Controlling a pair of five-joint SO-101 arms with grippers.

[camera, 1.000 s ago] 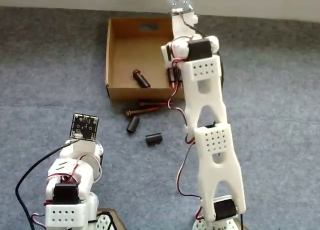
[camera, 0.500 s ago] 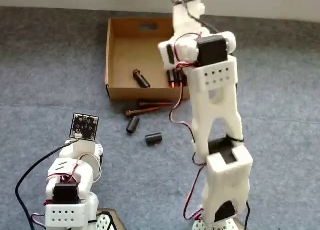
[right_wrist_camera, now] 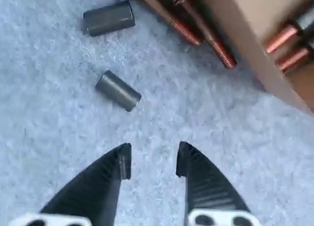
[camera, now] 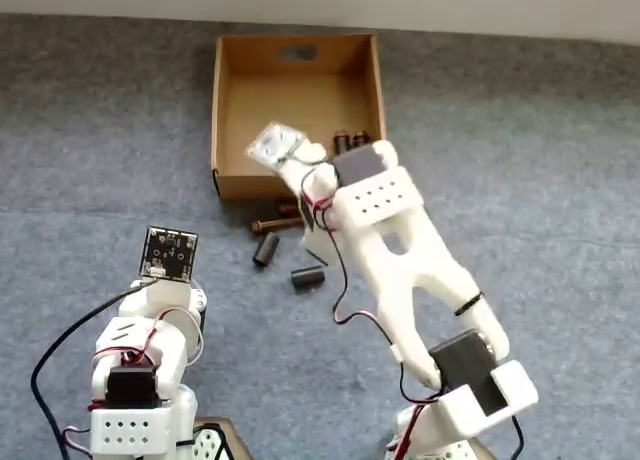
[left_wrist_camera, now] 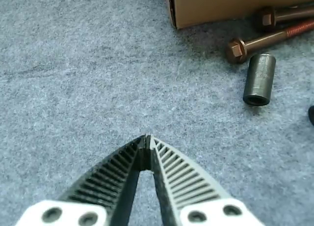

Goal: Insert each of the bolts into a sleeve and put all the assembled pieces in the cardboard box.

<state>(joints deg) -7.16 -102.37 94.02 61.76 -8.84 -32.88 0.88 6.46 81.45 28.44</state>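
Two arms, both mine, on grey carpet. Right arm is stretched out on a diagonal, wrist above the front wall of the cardboard box. Left arm is folded low at the near edge, well apart from the box.

The box is open-topped, at the far side of the carpet. Two assembled pieces lie inside near its right wall. My right wrist view catches their copper threaded ends past the box wall.

Right gripper: jaws apart, empty, hanging above bare carpet near one sleeve. Left gripper: tips pressed together, empty, low over carpet, aimed toward the box's front corner.

Two loose bolts lie side by side on the carpet just outside the front wall, roughly parallel to it, hex heads toward my left. The right arm partly covers them from above.

Two loose sleeves sit on the carpet on my side of the bolts. One is just beside the bolt heads, the other a little apart from it. Both lie on their sides, separate from the bolts.
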